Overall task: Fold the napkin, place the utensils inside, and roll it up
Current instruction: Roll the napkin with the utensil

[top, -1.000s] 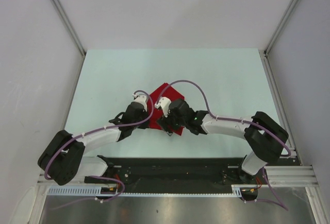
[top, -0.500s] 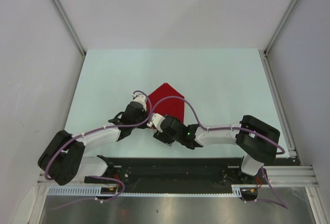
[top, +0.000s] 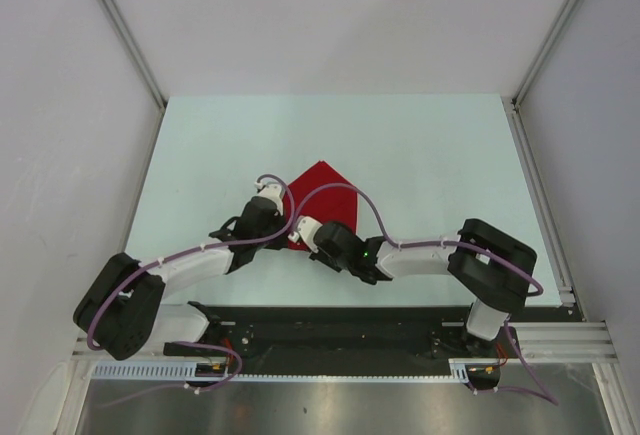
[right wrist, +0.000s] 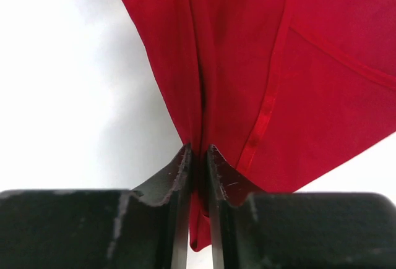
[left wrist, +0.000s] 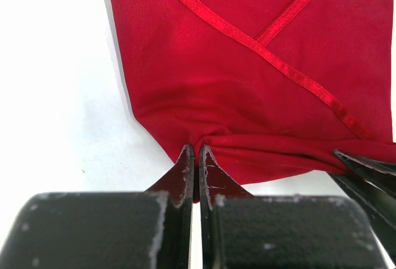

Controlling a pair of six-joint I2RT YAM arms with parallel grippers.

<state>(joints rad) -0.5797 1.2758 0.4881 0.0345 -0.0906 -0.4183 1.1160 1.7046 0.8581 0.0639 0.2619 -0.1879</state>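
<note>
Judging by the folded napkin (top: pixel 325 187) at the middle of the bench (top: pixel 450 155), folding is taken as done; its near edge is clamped by left fingers (left wrist: pixel 183 179) and right fingers (right wrist: pixel 182 173), no spoon is seen, and rolling is left.

On the pale table (top: pixel 430 155), left tool (top: pixel 283 225) and right tool (top: pixel 298 238) meet at the red napkin (top: pixel 325 187).
</note>
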